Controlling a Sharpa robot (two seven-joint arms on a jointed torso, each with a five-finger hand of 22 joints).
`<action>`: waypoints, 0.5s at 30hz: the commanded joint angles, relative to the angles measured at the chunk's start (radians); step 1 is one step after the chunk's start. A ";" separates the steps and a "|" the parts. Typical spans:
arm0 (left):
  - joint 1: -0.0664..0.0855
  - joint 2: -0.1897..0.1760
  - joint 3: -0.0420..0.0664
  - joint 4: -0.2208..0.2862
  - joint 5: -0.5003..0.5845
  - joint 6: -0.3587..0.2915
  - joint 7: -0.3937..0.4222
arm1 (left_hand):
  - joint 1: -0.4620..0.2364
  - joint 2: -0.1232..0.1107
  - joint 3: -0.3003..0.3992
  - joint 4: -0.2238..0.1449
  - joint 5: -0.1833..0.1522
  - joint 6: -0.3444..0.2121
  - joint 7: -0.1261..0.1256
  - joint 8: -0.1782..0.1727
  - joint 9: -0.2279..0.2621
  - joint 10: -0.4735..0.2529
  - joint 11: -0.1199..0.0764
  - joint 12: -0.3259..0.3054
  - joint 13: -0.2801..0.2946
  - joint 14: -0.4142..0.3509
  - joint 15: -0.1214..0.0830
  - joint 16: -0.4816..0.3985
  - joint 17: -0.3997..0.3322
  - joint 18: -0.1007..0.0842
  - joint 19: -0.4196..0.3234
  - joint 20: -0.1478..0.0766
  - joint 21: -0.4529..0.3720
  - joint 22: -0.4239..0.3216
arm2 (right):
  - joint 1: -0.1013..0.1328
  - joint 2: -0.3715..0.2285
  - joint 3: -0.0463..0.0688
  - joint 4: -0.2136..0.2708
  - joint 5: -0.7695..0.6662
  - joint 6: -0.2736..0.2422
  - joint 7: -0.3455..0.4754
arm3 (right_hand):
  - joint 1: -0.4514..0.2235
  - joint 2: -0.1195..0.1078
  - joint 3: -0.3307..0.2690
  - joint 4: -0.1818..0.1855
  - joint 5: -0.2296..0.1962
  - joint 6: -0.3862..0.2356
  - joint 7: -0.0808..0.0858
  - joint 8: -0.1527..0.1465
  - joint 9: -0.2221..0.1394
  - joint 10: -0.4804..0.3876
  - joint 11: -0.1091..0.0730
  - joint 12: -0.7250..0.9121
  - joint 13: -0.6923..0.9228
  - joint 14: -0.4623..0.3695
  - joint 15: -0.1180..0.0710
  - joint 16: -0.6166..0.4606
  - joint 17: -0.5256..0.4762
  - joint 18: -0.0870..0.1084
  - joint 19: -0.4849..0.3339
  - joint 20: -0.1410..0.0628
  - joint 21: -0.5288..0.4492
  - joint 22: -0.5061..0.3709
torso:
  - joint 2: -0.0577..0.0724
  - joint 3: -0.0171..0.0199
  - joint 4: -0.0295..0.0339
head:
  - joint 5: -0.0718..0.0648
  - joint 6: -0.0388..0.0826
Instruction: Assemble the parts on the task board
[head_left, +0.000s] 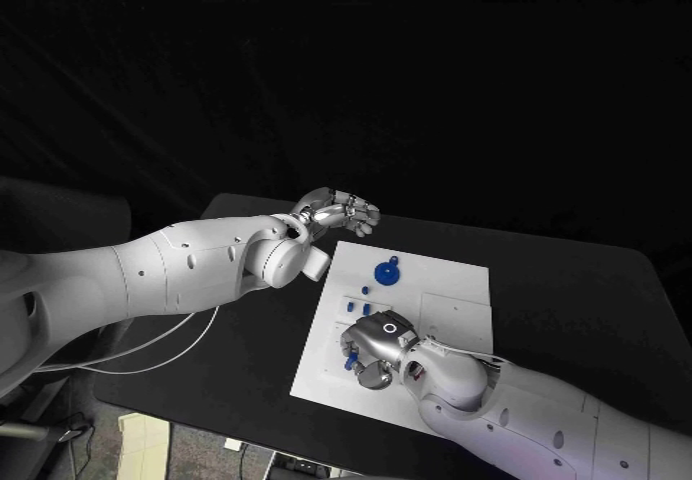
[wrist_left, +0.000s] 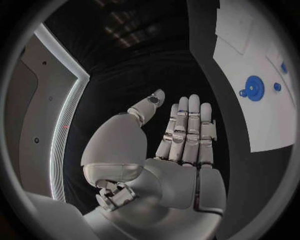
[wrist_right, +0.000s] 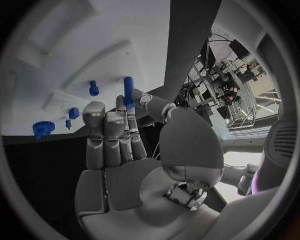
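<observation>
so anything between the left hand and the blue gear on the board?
Nothing visible. The left hand hovers open over the black table just off the task board's far-left corner, and the blue gear lies exposed on the board near that corner. The right hand works at the board's near side, clear of that path.

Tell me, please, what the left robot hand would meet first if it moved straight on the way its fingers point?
Probably nothing: the left robot hand is open above bare black table, its fingers pointing past the white board's edge. The blue gear lies off to the side. Depth is unclear.
</observation>
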 joint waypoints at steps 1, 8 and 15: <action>0.001 0.001 0.001 0.002 0.007 0.013 0.013 | -0.002 -0.001 -0.001 0.001 -0.002 -0.009 0.001 0.005 -0.002 -0.007 0.000 -0.002 -0.001 0.005 0.004 -0.007 0.001 0.014 -0.006 0.004 -0.005 0.001 | -0.002 0.000 -0.002 -0.004 -0.029 0.017 -0.013 | 0.003 0.012 0.004 -0.003 0.002 0.007 -0.002 0.005 0.001 0.036 -0.006 0.006 0.002 -0.011 -0.015 0.002 0.000 0.102 -0.001 -0.005 0.007 0.017 | 0.000 -0.0007 -0.0011 | 0.002 -0.003; 0.001 0.000 0.001 0.002 0.007 0.013 0.013 | -0.003 -0.001 -0.001 0.001 -0.002 -0.010 0.001 0.006 -0.002 -0.008 0.000 -0.002 -0.001 0.005 0.004 -0.007 0.002 0.014 -0.006 0.004 -0.005 0.001 | -0.002 0.000 -0.003 -0.005 -0.047 0.008 -0.031 | 0.003 0.012 0.004 -0.004 0.002 0.008 -0.002 0.006 0.002 0.036 -0.006 0.006 0.003 -0.011 -0.015 0.002 0.000 0.102 -0.001 -0.006 0.007 0.017 | 0.000 0.0000 -0.0005 | 0.003 -0.002; 0.001 0.001 0.001 0.001 0.007 0.014 0.013 | -0.003 -0.001 -0.001 0.001 -0.002 -0.010 0.001 0.006 -0.002 -0.008 0.000 -0.002 -0.001 0.005 0.004 -0.008 0.002 0.014 -0.006 0.005 -0.005 0.001 | -0.002 0.000 -0.003 -0.004 -0.055 -0.009 -0.044 | 0.003 0.010 0.006 -0.006 0.002 0.009 -0.003 0.006 0.002 0.037 -0.006 0.006 0.004 -0.011 -0.015 0.002 0.000 0.102 -0.001 -0.007 0.008 0.017 | 0.000 0.0000 -0.0006 | 0.004 -0.002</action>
